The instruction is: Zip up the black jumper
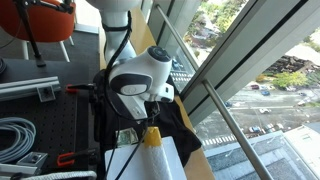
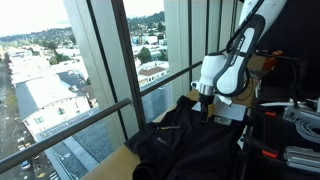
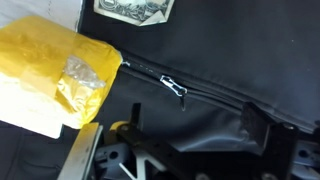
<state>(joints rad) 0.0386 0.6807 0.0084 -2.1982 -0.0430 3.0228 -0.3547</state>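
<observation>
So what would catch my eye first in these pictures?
Probably the white arm bent over a rumpled black jumper beside tall windows, with a city far below. In the wrist view, a bright yellow thing lies on the jumper by one end of the zip, and the small pale pull stands out against the black.

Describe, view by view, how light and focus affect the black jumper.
In an exterior view, strong daylight leaves the black jumper a featureless dark mass; in an exterior view the black jumper is backlit, faint sheen marking folds; in the wrist view the zip pull is fairly sharp, the yellow object soft and overbright.
</observation>
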